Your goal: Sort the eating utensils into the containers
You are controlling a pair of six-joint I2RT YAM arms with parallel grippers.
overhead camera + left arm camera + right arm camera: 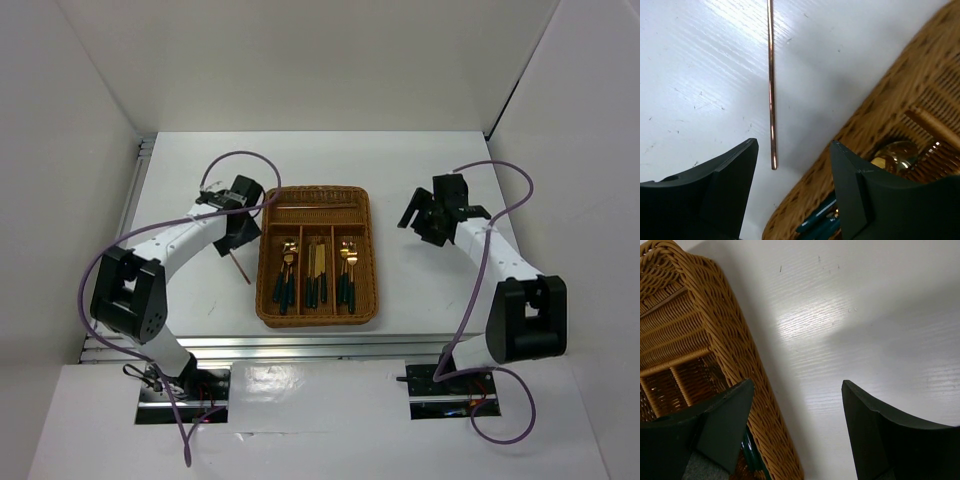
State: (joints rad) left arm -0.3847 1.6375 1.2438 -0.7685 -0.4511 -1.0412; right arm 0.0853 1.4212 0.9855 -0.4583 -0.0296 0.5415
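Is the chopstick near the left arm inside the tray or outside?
Outside. The chopstick lies flat on the table, left of the tray, clear of its wall.

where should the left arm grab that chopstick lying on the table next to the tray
Grip the chopstick on its shaft, a little up from the end nearest the left gripper, coming straight down with the open jaws either side. It lies thin, straight and flat on the table, apart from the wicker tray, so a top-down pinch across its width seems best.
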